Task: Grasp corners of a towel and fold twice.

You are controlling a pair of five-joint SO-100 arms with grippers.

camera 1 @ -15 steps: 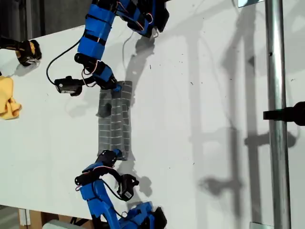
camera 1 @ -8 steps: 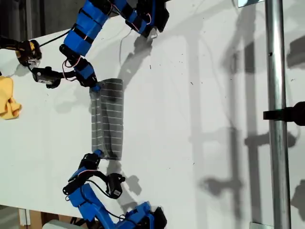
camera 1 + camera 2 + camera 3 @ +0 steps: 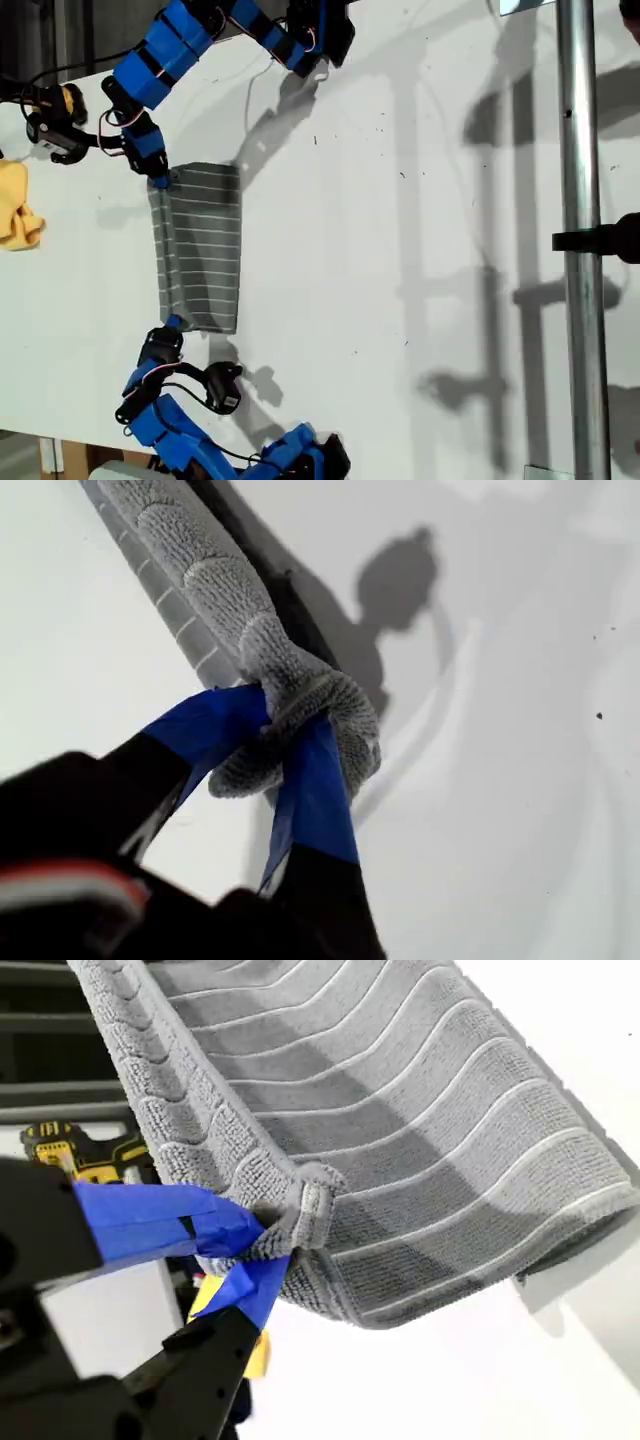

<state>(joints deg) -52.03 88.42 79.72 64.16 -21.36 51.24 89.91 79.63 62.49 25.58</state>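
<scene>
The grey towel (image 3: 200, 250) with thin white stripes lies spread as a rectangle left of centre in the exterior view. Its left edge is stretched between my two grippers. At the towel's upper left corner in that view, my first gripper (image 3: 160, 180) is shut on it; the first wrist view shows the blue-taped gripper (image 3: 285, 735) pinching the bunched corner (image 3: 300, 695). My second gripper (image 3: 172, 323) is shut on the lower left corner. In the second wrist view the gripper (image 3: 265, 1250) clamps that tip, and the towel (image 3: 400, 1110) hangs away from it.
A small yellow cloth (image 3: 15, 205) lies at the exterior view's left edge, with a yellow and black power tool (image 3: 55, 105) above it. A metal pole (image 3: 580, 300) with a black clamp (image 3: 600, 240) runs down the exterior view's right. The second wrist view also catches the power tool (image 3: 80, 1150).
Both grippers moved toward the exterior view's left with the towel's corners, and the narrow bunched strip has opened into a wider rectangle.
</scene>
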